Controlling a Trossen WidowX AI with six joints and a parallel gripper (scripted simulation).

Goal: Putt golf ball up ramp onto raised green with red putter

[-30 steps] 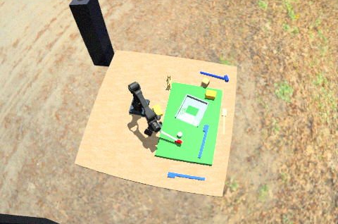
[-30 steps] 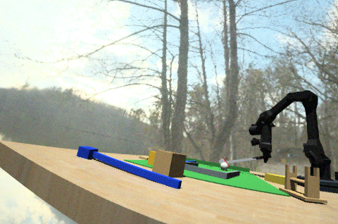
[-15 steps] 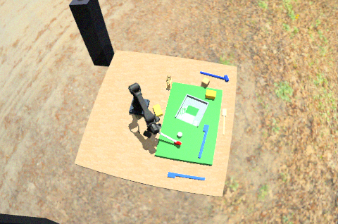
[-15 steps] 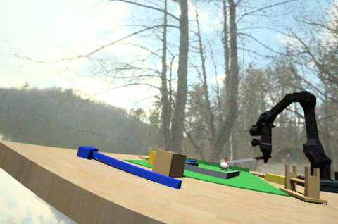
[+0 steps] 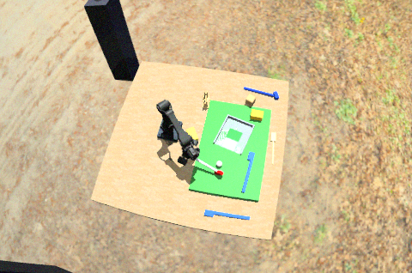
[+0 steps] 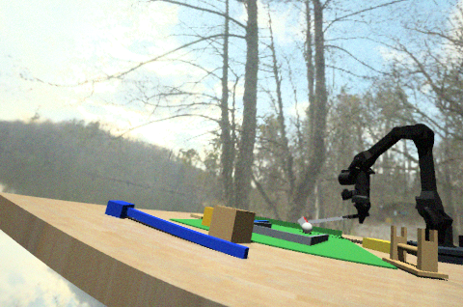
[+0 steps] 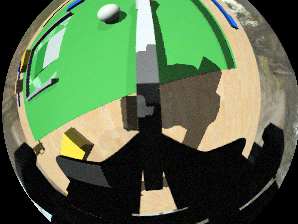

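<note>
My gripper [image 5: 196, 158] [image 6: 361, 219] [image 7: 148, 136] is shut on the grip end of the red putter, above the near-left edge of the green mat [image 5: 225, 191]. The putter's pale shaft [image 5: 208, 165] [image 6: 330, 219] [image 7: 145, 30] slopes down over the mat to its red head [image 5: 219, 172]. The white golf ball [image 5: 219, 164] [image 6: 307, 227] [image 7: 109, 13] sits on the mat beside the head, on the side of the walled ramp [image 5: 235, 147]. A small gap seems to show between head and ball. The raised green [image 5: 234, 135] is a green square inside the ramp's walls.
A blue club [image 5: 247, 174] lies on the mat, another [image 5: 227, 215] at the front, a darker one [image 5: 261, 91] [image 6: 188, 234] at the back. A yellow block [image 5: 257, 115], a wooden cube [image 5: 251, 100] [image 6: 231, 224], a wooden stand [image 5: 205, 100] [image 6: 417, 254] and a yellow piece [image 5: 191, 133] [image 7: 75, 145] stand around.
</note>
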